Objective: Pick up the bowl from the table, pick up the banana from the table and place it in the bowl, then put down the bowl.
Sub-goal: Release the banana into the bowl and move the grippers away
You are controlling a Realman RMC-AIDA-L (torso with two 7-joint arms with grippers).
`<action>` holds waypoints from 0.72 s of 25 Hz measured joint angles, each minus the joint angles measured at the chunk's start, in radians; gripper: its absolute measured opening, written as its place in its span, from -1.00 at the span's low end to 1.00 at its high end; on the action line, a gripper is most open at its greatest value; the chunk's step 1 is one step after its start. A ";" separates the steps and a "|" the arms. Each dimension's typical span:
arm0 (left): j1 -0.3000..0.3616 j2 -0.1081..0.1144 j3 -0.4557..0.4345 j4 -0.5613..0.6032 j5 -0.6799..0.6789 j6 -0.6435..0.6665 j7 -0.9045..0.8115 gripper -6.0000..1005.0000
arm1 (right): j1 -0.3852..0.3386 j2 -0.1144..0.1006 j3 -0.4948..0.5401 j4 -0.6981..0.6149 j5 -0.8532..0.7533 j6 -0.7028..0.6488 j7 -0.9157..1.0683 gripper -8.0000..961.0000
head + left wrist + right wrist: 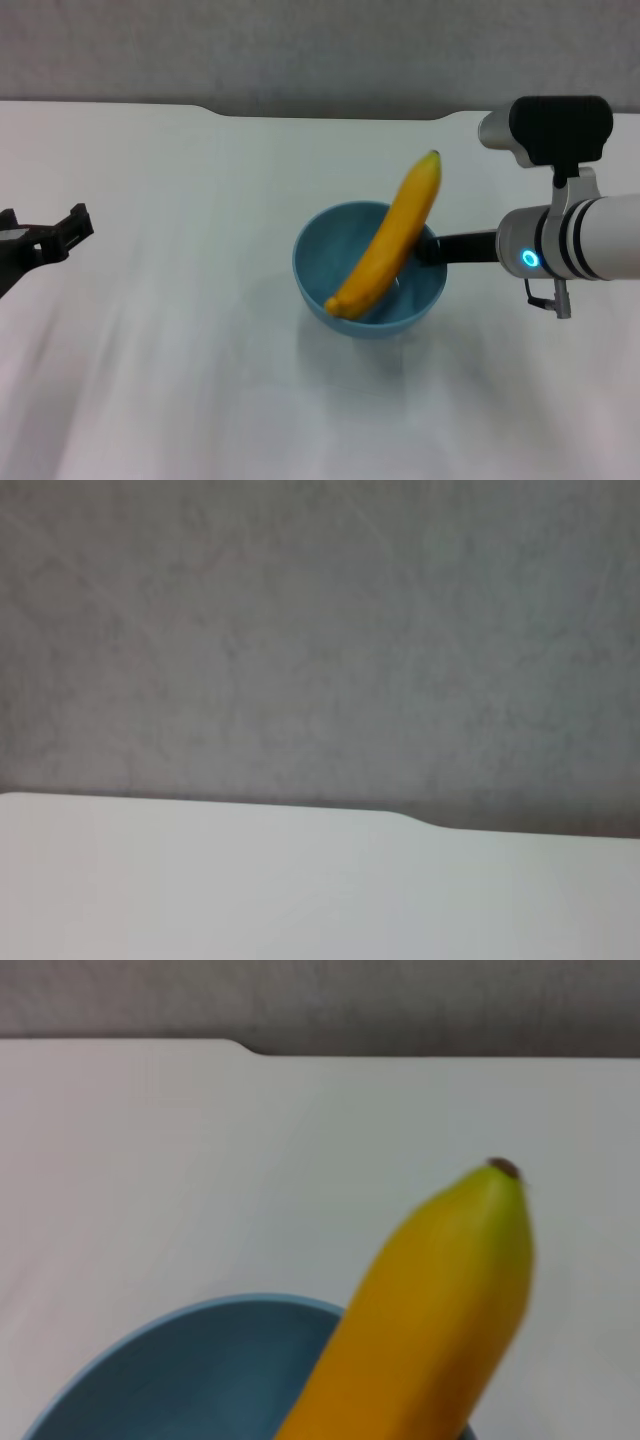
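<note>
From the head view we see a wide white bench [150, 380] carrying a round light-blue plastic bowl [345, 235]; a curved yellow banana [392, 232] leans inside it, tip over the far rim. The right end effector [432, 248] grips the bowl's rim. The left end effector [55, 232] hovers well apart, jaws spread. In the left wrist view we see only bench edge [200, 880] and grey wall [320, 630]. In the right wrist view we see banana [430, 1310] over bowl [180, 1380]

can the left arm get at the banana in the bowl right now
Probably yes. The left tool sits at the table's left side, with bare tabletop between it and the curved yellow banana, which juts out above the light-blue plastic bowl.
</note>
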 joint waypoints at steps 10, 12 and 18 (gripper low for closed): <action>-0.004 0.001 -0.007 0.014 -0.006 0.001 -0.002 0.73 | -0.023 0.005 -0.030 0.050 0.016 0.006 -0.002 -0.72; -0.003 0.001 -0.012 0.015 -0.009 -0.002 -0.005 0.73 | -0.033 0.005 -0.037 0.056 0.022 0.000 -0.006 -0.72; 0.000 0.000 -0.015 0.018 -0.011 -0.005 -0.010 0.73 | -0.036 0.007 -0.059 0.077 0.025 -0.027 -0.010 -0.72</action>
